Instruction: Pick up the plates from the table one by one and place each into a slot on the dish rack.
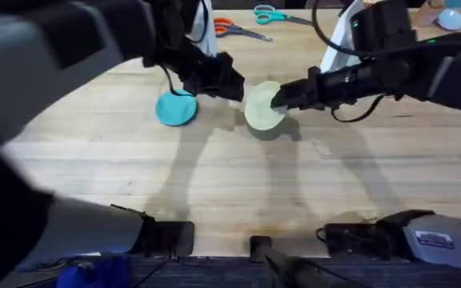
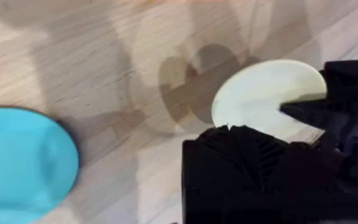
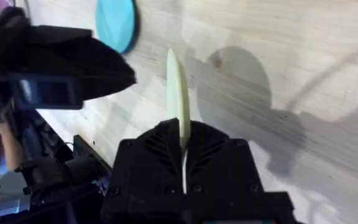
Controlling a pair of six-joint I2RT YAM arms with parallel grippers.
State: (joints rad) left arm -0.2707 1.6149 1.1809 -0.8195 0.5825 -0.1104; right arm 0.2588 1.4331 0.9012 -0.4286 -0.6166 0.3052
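R gripper (image 1: 277,99) is clamped on the rim of the cream plate (image 1: 262,106). In the R wrist view the plate (image 3: 178,93) stands edge-on btwn the shut fingers, lifted off the table (image 1: 214,176), its shadow thrown on the wood beside it. Judged: the edge grip keeps the plate tilted; turned upright it can drop straight btwn dowels, no re-grip needed.

L gripper (image 1: 234,86) sits just beside the cream plate on the opposite side, near the R one. Its wrist view shows the plate (image 2: 263,99) past its black finger (image 2: 241,168), w/ the R gripper's tip (image 2: 303,111) on the rim. L's claw is shut; can't tell if it touches the plate. Prob it's there to steady or tilt the plate while R takes the rim, but that's a guess.

Teal plate (image 1: 175,108) lies flat on the table, just L of the L gripper, untouched; it also shows in the L wrist view (image 2: 23,165).

Scissors (image 1: 242,30) and a 2nd pair (image 1: 272,14) lie at the far edge, well apart from the work.

Stage, as I read it: 1st plate in hand, not yet racked; teal one waits. Risk: thin rim hold, plate may swing or slip.
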